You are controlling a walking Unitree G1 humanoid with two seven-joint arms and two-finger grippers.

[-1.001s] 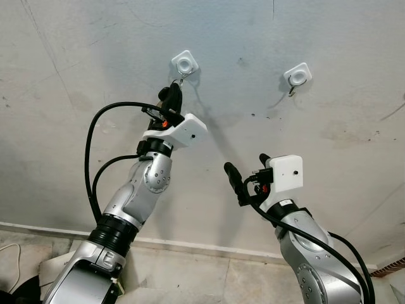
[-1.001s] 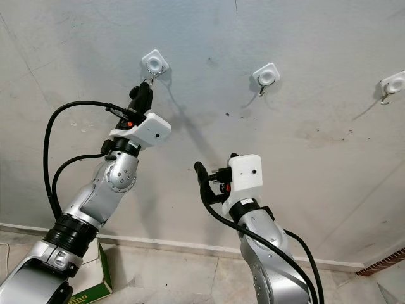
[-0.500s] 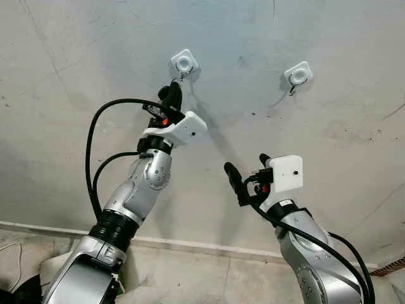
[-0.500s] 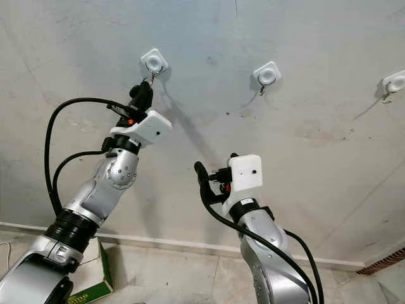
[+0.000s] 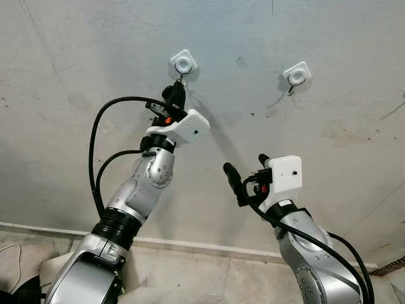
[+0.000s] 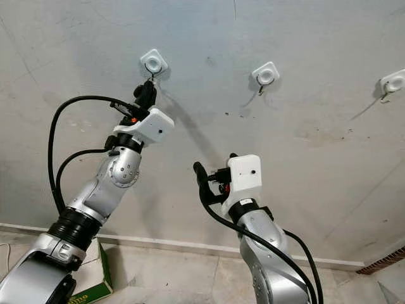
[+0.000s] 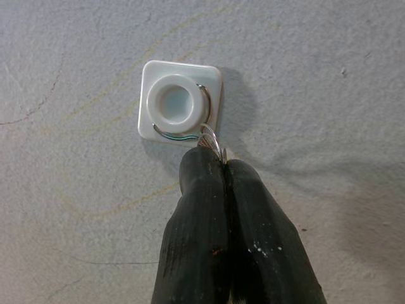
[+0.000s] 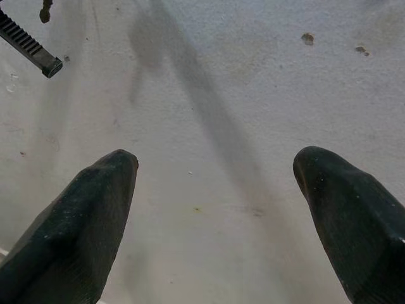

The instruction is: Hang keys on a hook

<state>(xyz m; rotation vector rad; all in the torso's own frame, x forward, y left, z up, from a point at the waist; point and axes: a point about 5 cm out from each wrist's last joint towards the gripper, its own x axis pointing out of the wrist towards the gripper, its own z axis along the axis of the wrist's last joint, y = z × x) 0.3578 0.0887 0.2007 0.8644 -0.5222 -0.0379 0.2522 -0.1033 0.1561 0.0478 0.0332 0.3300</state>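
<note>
The left claw (image 7: 221,166), clenched on the key ring (image 7: 211,140), held it against the white hook (image 7: 180,102) on the wall, so the hanging step looked nearly done, the next move likely being to release it, while the right claw (image 8: 215,183) hung released lower down

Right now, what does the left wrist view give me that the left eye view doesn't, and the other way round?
Left wrist view: the key ring looped around the hook, pinched between the closed fingers.
Left eye view: the second hook further right, the right gripper open below it, and both arms against the wall.
Both: the left gripper shut just under the leftmost hook.
</note>
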